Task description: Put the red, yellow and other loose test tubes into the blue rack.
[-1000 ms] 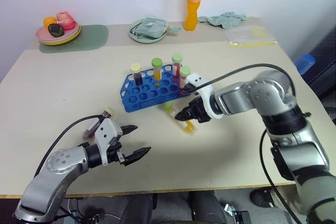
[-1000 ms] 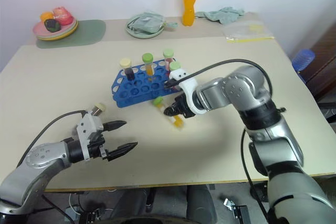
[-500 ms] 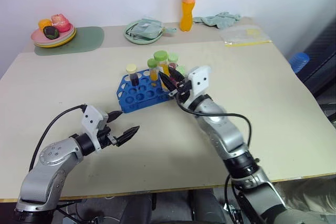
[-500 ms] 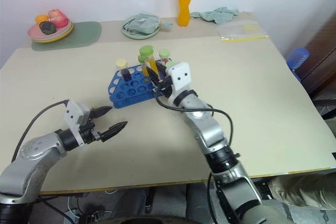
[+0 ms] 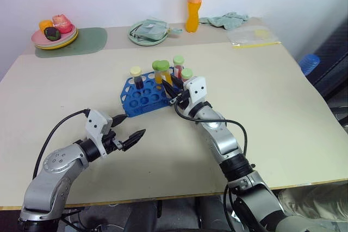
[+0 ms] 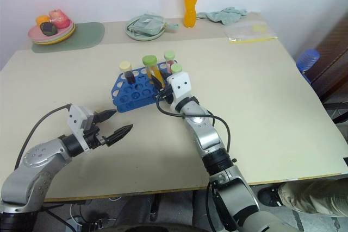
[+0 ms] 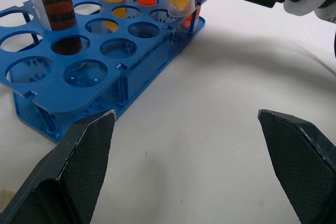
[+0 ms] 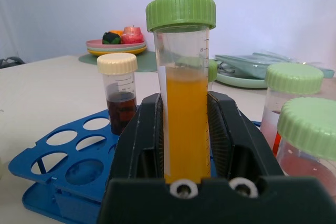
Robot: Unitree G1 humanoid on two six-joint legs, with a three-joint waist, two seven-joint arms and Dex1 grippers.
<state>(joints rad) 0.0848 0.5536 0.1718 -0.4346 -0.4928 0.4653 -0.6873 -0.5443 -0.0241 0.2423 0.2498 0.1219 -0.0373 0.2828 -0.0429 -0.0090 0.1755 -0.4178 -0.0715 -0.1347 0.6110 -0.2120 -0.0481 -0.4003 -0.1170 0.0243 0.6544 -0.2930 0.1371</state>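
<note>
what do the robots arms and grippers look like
Both arms are silver-grey metal with dark joints and rounded segments. A black cable loops loose along each arm to the wrist. Each wrist carries a white block, and the one on the right arm has two small dark dots. The left gripper and right gripper each have two black pointed fingers with finely textured pads.

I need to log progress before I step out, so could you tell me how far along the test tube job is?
Done: several capped tubes already stand in the blue rack, including a cream-capped dark tube. In hand: the right gripper is shut on a green-capped yellow tube, held upright over the rack, not yet seated. The left gripper is open and holds nothing. Left: seating that tube; a loose tube is still on the table by the left gripper, mostly hidden.
</note>
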